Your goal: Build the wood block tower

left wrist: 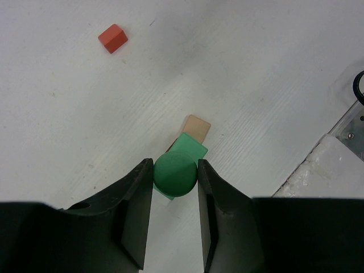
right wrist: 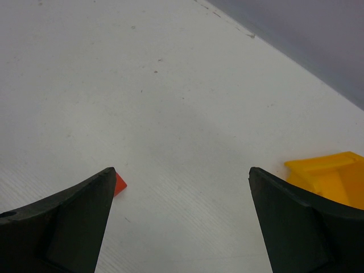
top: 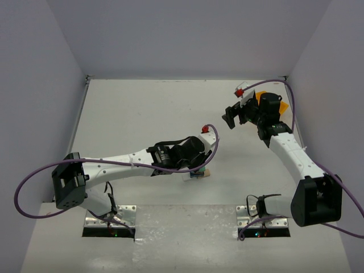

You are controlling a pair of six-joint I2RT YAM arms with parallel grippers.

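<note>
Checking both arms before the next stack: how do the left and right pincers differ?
The left pincer is shut on a green round block; the right pincer is open and empty. The left pincer is near the pale plank; the right pincer is near the yellow bin. Both have black fingers.

One red block (top: pixel 205 128) (top: pixel 239 91), two green pieces (left wrist: pixel 175 173) (left wrist: pixel 191 147), one plank (left wrist: pixel 196 128), one bin (right wrist: pixel 327 176)

A yellow bin (right wrist: pixel 327 173) sits at the far right of the white table (top: pixel 142 108); only part shows. Pale walls (top: pixel 187 34) enclose it.
</note>
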